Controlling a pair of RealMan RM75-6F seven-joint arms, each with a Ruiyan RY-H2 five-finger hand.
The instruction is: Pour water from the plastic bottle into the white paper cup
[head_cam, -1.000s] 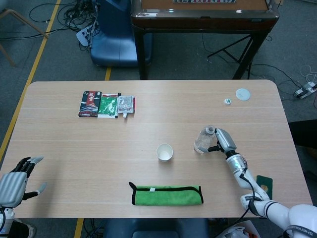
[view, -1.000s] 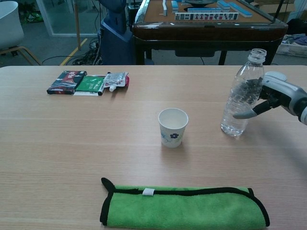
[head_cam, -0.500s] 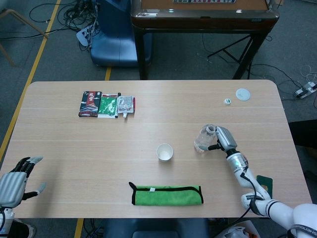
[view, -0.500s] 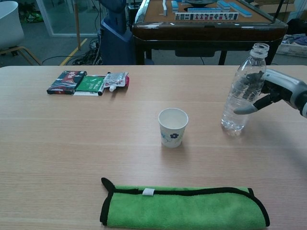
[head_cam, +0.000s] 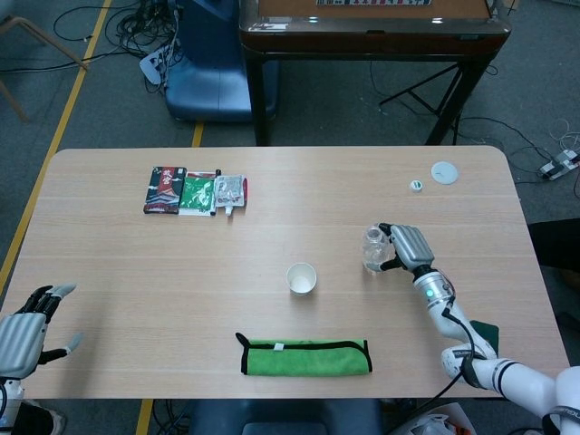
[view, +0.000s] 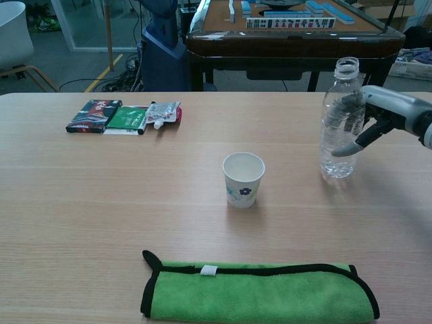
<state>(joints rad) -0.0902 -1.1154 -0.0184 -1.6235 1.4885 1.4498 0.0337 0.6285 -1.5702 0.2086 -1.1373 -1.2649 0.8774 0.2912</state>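
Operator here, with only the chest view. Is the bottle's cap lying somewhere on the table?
Observer: Yes, a small cap lies near the far right edge, beside a white disc.
Operator: Where is the left hand?
Observer: The left hand hovers at the near left corner, open and holding nothing.
Operator: What lies under the right forearm?
Observer: A dark green object at the table's near right edge.
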